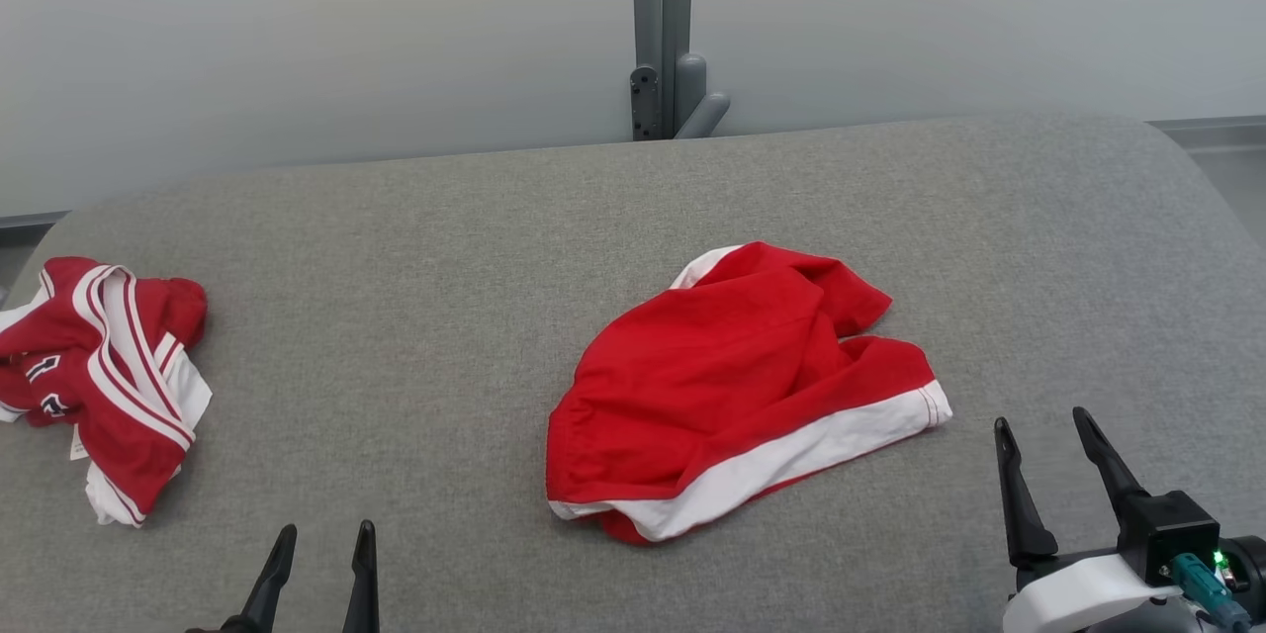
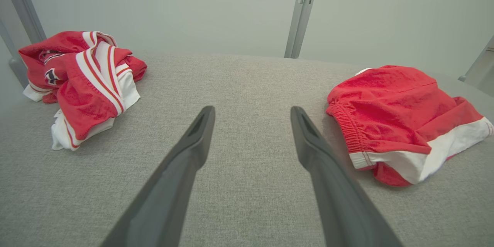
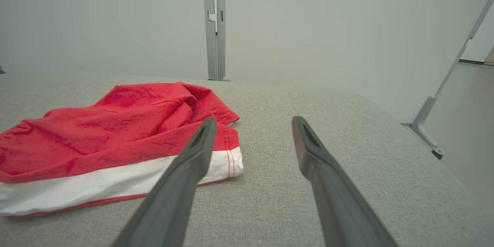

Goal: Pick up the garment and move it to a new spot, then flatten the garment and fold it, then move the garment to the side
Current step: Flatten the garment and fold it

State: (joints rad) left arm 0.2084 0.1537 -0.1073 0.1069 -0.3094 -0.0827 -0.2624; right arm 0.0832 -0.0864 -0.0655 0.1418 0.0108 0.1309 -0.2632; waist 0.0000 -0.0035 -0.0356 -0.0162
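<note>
While left hand, right hand gape, apparently empty

garment: bright red, fat white band on the hem, red stitching near its end
jersey, over at 9 o'clock: deeper red, white stripes edged red, dark-outlined white digits
padded top: plain heathered grey
wall: pale grey, kinda greenish
post: mid grey

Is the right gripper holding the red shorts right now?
No, the right gripper stands open and empty beside the red shorts, not touching the cloth.
</note>
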